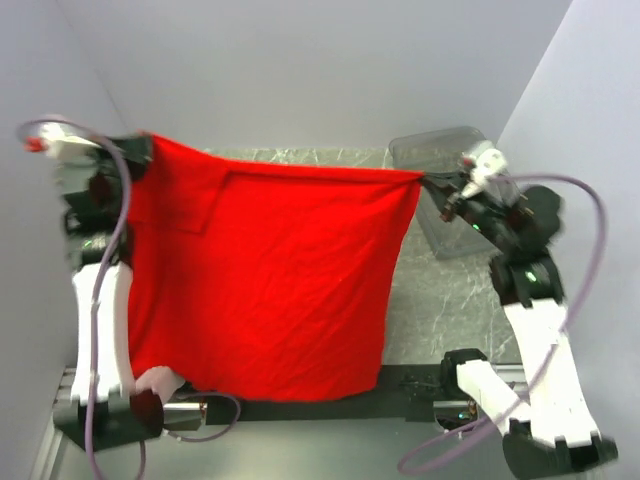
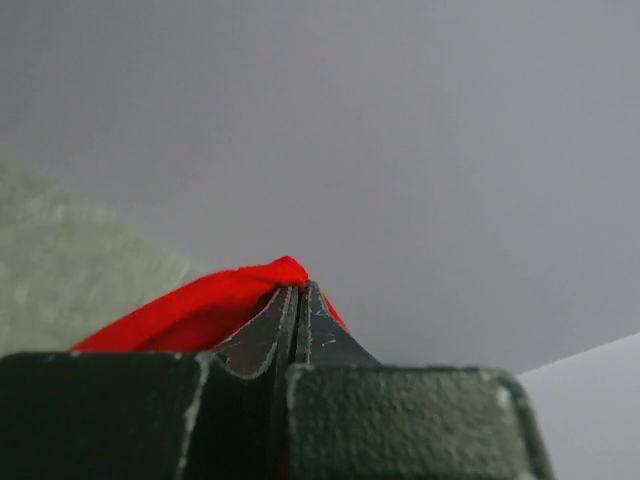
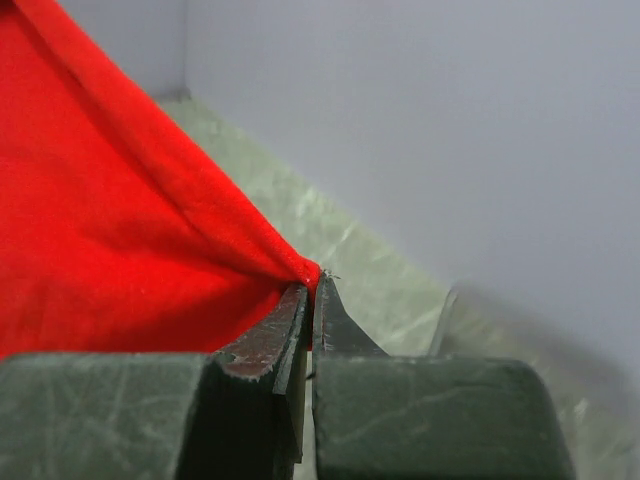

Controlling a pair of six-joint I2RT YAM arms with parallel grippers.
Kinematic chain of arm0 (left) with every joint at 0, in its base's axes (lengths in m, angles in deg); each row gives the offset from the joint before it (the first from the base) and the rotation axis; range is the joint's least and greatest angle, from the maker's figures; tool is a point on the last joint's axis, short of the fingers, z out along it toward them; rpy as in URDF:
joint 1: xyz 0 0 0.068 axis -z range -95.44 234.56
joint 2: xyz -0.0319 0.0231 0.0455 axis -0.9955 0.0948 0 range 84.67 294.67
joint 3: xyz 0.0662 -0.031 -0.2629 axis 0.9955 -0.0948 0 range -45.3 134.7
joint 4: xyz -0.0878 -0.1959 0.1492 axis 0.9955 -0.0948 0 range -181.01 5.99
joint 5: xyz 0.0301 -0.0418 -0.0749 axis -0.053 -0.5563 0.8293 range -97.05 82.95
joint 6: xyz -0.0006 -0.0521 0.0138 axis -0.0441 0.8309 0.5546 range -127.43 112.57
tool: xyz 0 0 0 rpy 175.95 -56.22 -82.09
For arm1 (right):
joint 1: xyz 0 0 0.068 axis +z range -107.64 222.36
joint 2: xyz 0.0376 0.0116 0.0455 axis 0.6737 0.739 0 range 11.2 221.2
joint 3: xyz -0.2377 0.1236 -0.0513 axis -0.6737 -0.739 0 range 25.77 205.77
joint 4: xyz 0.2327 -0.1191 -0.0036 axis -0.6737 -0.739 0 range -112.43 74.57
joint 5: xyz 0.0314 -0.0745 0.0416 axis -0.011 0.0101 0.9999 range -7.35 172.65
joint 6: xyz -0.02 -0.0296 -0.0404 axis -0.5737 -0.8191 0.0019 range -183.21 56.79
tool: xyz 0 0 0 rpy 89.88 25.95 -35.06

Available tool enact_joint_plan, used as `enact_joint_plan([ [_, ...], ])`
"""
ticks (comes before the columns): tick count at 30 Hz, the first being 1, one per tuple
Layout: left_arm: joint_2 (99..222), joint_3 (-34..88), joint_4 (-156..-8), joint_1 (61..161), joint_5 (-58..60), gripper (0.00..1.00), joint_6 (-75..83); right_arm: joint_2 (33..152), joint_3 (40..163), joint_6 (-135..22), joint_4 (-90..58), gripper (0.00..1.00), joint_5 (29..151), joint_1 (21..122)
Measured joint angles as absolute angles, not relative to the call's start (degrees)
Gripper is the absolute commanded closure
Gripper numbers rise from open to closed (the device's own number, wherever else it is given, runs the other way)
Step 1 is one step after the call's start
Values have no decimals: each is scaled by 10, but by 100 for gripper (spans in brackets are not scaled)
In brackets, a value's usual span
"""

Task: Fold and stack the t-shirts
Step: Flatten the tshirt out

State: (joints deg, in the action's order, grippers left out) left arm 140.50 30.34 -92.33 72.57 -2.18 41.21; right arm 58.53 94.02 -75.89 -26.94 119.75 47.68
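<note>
Red short-sleeved cloth t-shirt (image 1: 270, 280) hangs stretched above the grey marbled table (image 1: 440, 300), hem toward its near edge, upper corners clamped in the left gripper (image 2: 298, 292) and right gripper (image 3: 312, 285). Spreading seems in hand; laying it flat calls for lowering both ends together.

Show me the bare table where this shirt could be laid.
Bare table shows between the t-shirt and the right arm, on the near side of the clear bin, plus a strip by the back wall. The hanging t-shirt hides the rest.
</note>
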Motion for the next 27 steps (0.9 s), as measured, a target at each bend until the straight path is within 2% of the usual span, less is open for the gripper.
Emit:
enact_joint_plan([
  [4, 1483, 159, -866, 727, 11, 99, 433, 644, 860, -756, -216, 100, 1176, 477],
  [9, 1618, 137, -772, 737, 41, 99, 433, 766, 797, -754, -134, 100, 1137, 477],
  [14, 1806, 207, -685, 753, 70, 99, 432, 938, 828, -736, -66, 100, 1082, 477],
  [19, 1956, 311, -686, 768, 81, 99, 428, 1065, 868, -723, -21, 100, 1025, 477],
  [27, 2064, 458, -693, 779, 85, 99, 436, 1216, 1050, -664, -18, 100, 934, 477],
])
